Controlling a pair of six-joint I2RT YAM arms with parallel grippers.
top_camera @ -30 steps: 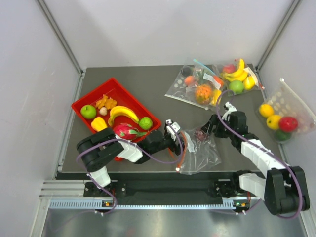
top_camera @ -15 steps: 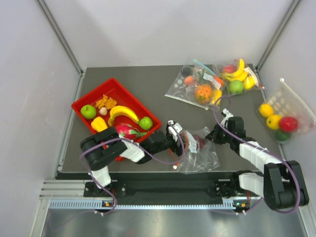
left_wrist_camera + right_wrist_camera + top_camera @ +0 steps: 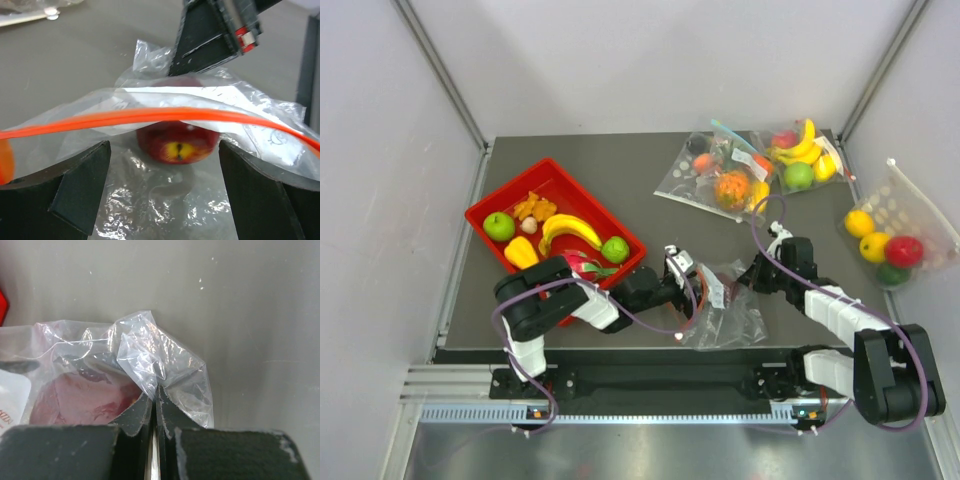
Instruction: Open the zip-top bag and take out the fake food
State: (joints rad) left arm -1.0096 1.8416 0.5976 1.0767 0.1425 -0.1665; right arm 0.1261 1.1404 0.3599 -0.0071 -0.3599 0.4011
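The left gripper (image 3: 165,192) stands spread wide at the orange-red mouth of the zip-top bag (image 3: 150,102) on the table (image 3: 620,170). A red toy fruit (image 3: 177,146) sits inside, just ahead between the jaws. The right gripper (image 3: 156,401), pressed together, pinches the bag's far corner.

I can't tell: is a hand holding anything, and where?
Right hand pinches the zip-top bag by a fold opposite its zip; left hand holds nothing.
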